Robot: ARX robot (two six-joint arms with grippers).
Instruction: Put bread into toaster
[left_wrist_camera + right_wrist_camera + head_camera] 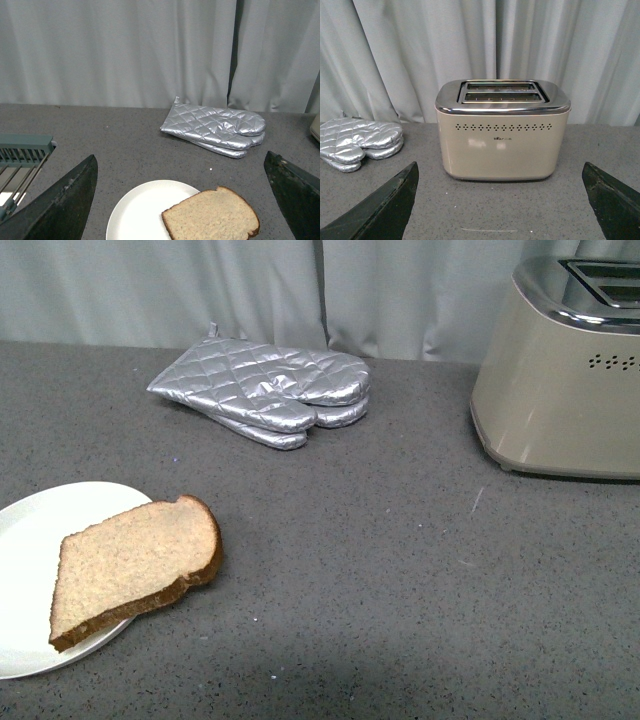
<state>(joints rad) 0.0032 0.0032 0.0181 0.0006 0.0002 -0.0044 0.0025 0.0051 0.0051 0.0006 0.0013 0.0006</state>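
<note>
A slice of light-brown bread [135, 565] with a darker crust lies flat on a white plate [25, 540] at the front left of the grey counter, its rounded end hanging over the plate's rim. The left wrist view shows the bread [210, 217] and plate [137, 212] just ahead of my open left gripper [182, 200], whose dark fingers [65, 205] stand wide apart with nothing between them. The beige toaster [560, 370] with a chrome slotted top stands at the far right. My right gripper [500, 200] faces the toaster [502, 132], open and empty. Neither arm appears in the front view.
A pair of silver quilted oven mitts [265, 390] lies at the back middle of the counter, in front of a grey curtain [250, 285]. A green-grey rack [22, 152] shows at the edge of the left wrist view.
</note>
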